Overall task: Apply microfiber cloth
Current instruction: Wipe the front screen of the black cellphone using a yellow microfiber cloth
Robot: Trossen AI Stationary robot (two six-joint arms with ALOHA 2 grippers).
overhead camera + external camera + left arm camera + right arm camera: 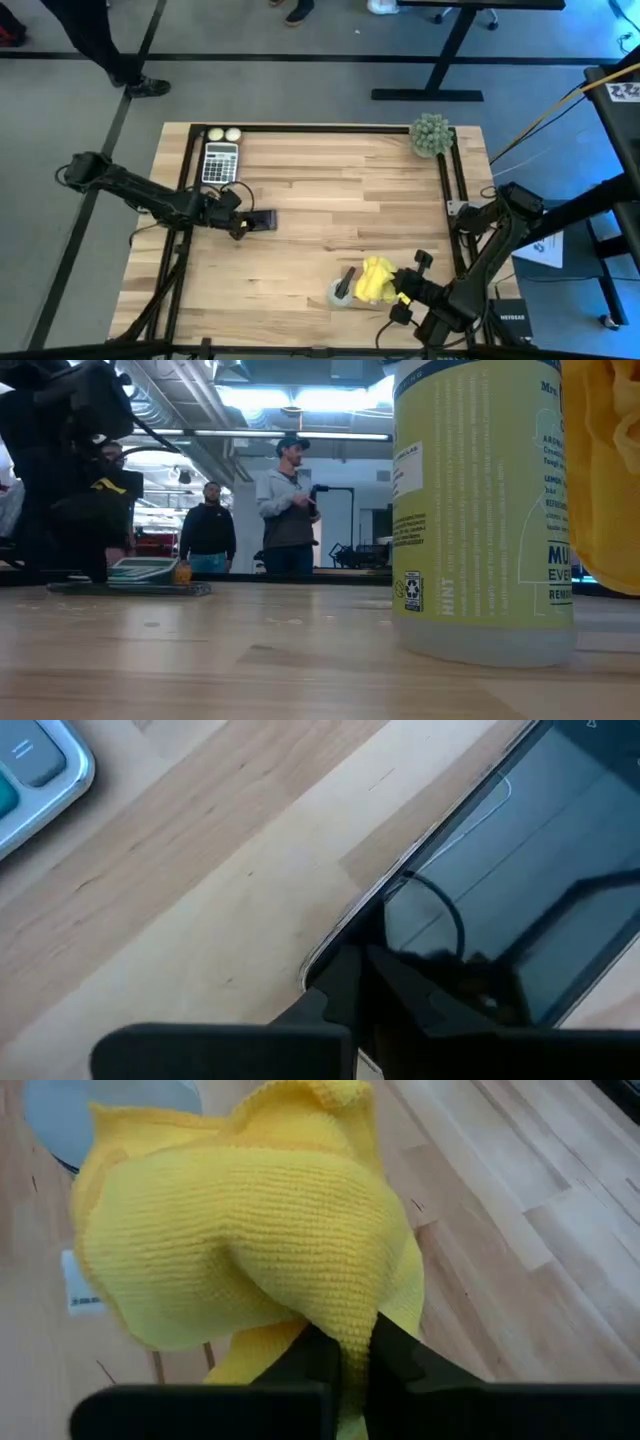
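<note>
The microfiber cloth (250, 1230) is a bunched bright yellow cloth near the table's front right, and my right gripper (350, 1345) is shut on it. In the high view that gripper (398, 288) and the cloth (375, 280) sit just right of an upright bottle (343, 290). A black phone (263, 220) lies left of the table's middle. My left gripper (243, 222) is shut on its left end. My left gripper holds the phone at its end toward the table's left, close to a corner (335, 955). It comes down from above, onto the phone. A dark finger (350, 990) lies at that edge and the other is beside it, over the phone. In the low view the phone (130, 589) lies flat on the table. My right gripper pinches a gathered fold of the cloth (345, 1325) between its two fingers, several layers thick, coming from the table's right. The cloth bulges beyond the fingertips in a loose bundle. In the low view the cloth (605, 470) hangs clear of the table beside the bottle (480, 510).
A calculator (220, 162) and two pale balls (224, 134) lie at the far left. A fuzzy green ball (432, 135) sits in the far right corner. A black frame (300, 127) rims the table. People stand in the room beyond (290, 510).
</note>
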